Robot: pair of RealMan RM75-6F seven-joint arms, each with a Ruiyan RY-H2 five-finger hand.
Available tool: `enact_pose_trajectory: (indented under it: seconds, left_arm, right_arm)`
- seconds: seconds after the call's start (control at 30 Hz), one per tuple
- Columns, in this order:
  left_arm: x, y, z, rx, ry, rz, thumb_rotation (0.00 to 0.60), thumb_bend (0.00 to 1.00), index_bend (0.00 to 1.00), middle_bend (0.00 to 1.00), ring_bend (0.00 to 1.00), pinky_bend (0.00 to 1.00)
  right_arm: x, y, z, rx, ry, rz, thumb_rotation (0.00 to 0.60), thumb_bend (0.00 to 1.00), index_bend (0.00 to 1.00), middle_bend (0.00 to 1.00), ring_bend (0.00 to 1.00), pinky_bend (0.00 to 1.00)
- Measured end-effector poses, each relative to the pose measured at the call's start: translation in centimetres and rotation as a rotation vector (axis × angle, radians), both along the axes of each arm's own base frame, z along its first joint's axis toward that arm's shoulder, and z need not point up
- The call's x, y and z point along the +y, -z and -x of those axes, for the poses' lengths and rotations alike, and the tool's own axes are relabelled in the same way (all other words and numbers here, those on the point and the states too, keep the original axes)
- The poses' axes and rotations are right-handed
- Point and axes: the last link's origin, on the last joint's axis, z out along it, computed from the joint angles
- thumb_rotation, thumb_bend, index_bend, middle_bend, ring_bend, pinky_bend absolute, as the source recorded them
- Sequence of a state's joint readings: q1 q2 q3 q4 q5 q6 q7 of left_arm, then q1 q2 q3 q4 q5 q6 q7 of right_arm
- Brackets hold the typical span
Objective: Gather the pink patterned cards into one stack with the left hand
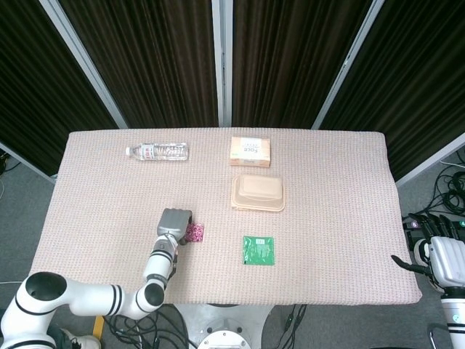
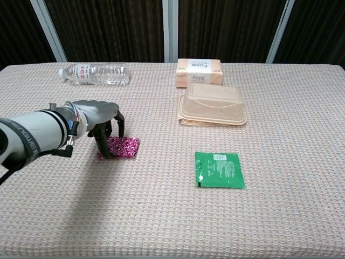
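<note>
Chest view shows the left robot hand (image 2: 102,121) at the left of the frame, arched over the pink patterned cards (image 2: 121,146), its dark fingertips (image 2: 107,152) planted down on their left edge. The cards lie flat on the desk (image 2: 161,216) as one small compact patch; I cannot tell whether they form a squared stack or a few overlapping ones. No other pink card shows anywhere on the cloth in either view, so gathering looks nearly or fully done, with perhaps a last tidy of the edges left. Whether the fingers pinch the cards or only press on them cannot be told.

From the head view the same cards (image 1: 195,232) peek out just right of the left robot hand (image 1: 174,225), lower left of centre. The right robot hand (image 1: 439,251) sits off the desk at the far right edge, fingers spread, holding nothing.

A beige clamshell box (image 2: 212,105) sits closed at upper centre, contents hidden. Behind it stands a tissue pack (image 2: 199,72), also shut. A water bottle (image 2: 94,74) lies on its side upper left, and a green packet (image 2: 219,170) lies flat right of centre.
</note>
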State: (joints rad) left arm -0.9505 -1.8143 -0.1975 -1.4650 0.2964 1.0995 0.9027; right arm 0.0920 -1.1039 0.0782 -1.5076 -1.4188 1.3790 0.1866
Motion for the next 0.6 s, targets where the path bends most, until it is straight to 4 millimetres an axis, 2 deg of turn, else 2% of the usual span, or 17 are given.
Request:
enact_pose_trajectory:
  seconds: [0.6]
  left_arm:
    - [-0.23, 0.04, -0.02, -0.001, -0.002, 0.015, 0.600, 0.22, 0.44, 0.84, 0.84, 0.92]
  right_arm:
    - [0.12, -0.03, 0.04, -0.002, 0.002, 0.003, 0.471, 0.02, 0.17, 0.18, 0.09, 0.06]
